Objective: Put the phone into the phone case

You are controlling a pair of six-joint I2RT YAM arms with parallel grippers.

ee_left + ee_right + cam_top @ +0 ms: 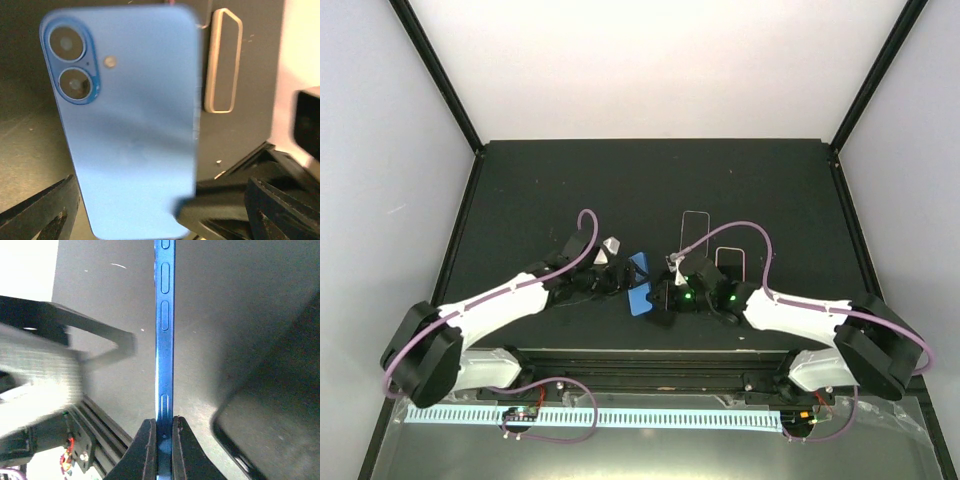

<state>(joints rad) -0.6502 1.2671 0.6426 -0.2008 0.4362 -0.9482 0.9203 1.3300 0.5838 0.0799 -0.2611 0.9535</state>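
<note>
Right tool (164,440) is clamped on the blue phone's (640,285) edge. Left tool (618,280) gapes beside the phone. The case (695,235) lies beyond the phone on the surface (570,180).

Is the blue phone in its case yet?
Not yet. The right gripper pinches the bare phone by its edge; the case lies apart.

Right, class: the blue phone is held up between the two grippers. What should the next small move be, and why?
Probably the right gripper should carry the phone toward the phone case and start laying it flat: it alone pinches the phone's edge, the left gripper looks open, and the case lies empty.
</note>
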